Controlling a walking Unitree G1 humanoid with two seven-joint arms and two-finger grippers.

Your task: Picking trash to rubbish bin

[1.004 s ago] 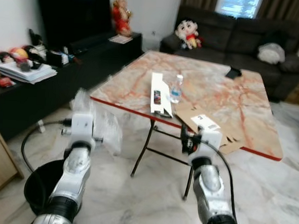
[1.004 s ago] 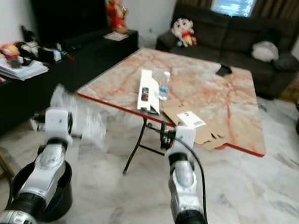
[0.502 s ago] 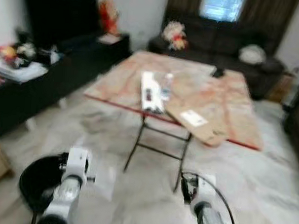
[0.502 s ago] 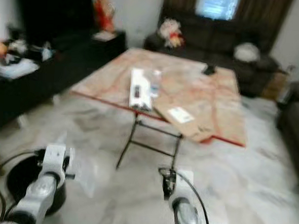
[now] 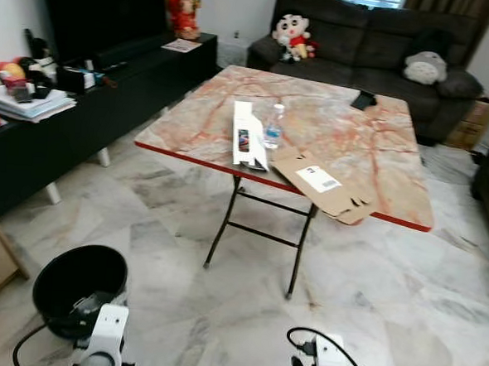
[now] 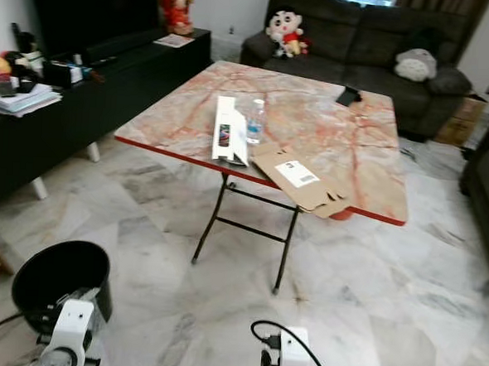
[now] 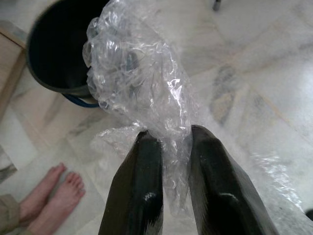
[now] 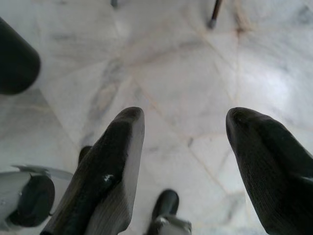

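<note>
A crumpled sheet of clear bubble wrap is pinched between the two black fingers of my left gripper, which is shut on it. The wrap hangs over the marble floor just beside the round black rubbish bin; in the left wrist view the rubbish bin lies close behind the wrap. My left arm is low, beside the bin. My right gripper is open over bare floor with nothing between its fingers, and the right arm is low at the bottom of the left eye view.
A marble-topped folding table stands ahead with a white box, a water bottle and flat cardboard on it. A black TV bench runs along the left, a dark sofa at the back. A person's bare feet stand near the bin.
Both arms have dropped from chest height to the bottom of the view. The bubble wrap went down with the left gripper to beside the bin. The camera has also shifted.
</note>
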